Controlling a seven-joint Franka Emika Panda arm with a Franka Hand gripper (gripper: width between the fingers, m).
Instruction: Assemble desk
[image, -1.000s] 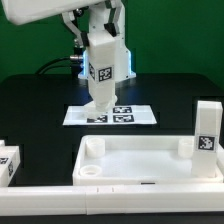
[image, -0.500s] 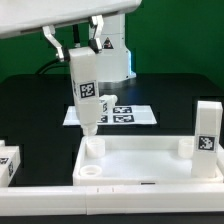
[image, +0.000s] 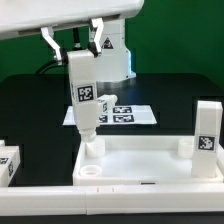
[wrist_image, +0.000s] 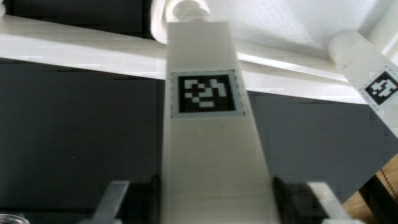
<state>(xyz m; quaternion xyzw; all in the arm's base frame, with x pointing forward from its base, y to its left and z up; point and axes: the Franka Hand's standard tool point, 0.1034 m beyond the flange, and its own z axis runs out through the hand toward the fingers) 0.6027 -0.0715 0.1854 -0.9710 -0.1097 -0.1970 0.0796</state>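
My gripper (image: 82, 57) is shut on the top of a white square leg (image: 87, 100) with a black-and-white tag. It holds the leg upright, with the lower tip in the air above the near-left corner socket (image: 93, 148) of the white tabletop panel (image: 140, 160). In the wrist view the leg (wrist_image: 208, 120) runs away from the gripper (wrist_image: 217, 200) between both fingers (wrist_image: 121, 198), its tip above the white panel (wrist_image: 89, 40). A second tagged leg (image: 206, 130) stands upright at the panel's near-right corner and also shows in the wrist view (wrist_image: 368, 70).
The marker board (image: 125, 114) lies on the black table behind the panel. Another tagged leg (image: 8, 162) lies at the exterior view's left edge. A long white rail (image: 100, 200) runs along the front of the panel.
The held leg has moved from above the marker board to the exterior view's left and down toward the near-left corner socket. In the last half second it has only dropped slightly.
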